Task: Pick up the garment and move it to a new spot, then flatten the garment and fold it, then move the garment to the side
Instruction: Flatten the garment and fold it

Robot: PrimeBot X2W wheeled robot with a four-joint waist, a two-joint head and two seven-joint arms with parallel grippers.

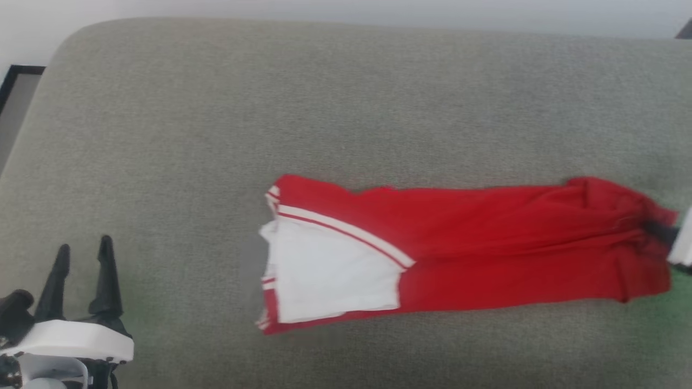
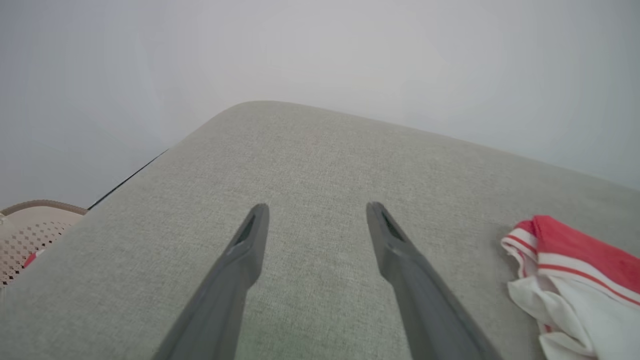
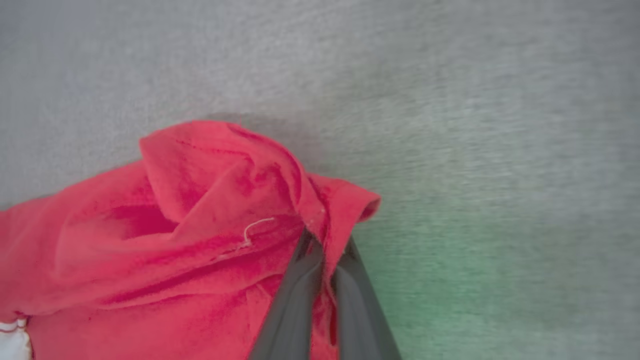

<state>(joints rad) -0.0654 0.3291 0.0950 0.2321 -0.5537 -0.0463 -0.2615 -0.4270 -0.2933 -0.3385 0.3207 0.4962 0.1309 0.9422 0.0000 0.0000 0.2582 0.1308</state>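
The garment (image 1: 459, 243), a red shirt with a white sleeve and striped trim, lies stretched lengthwise across the grey cushion (image 1: 270, 108). My right gripper (image 1: 662, 231) at the far right edge is shut on the garment's bunched red end. In the right wrist view the two dark fingers (image 3: 295, 295) pinch a fold of red cloth (image 3: 200, 235). My left gripper (image 1: 84, 254) rests at the lower left, open and with nothing in it, well clear of the shirt. The left wrist view has its spread fingers (image 2: 240, 265) over bare cushion, with the white sleeve (image 2: 575, 295) off to the right.
The cushion's rounded far edge (image 1: 346, 24) meets a pale wall. A dark frame (image 1: 16, 75) shows at the upper left. A beige perforated basket (image 2: 30, 230) sits beyond the cushion's left side in the left wrist view.
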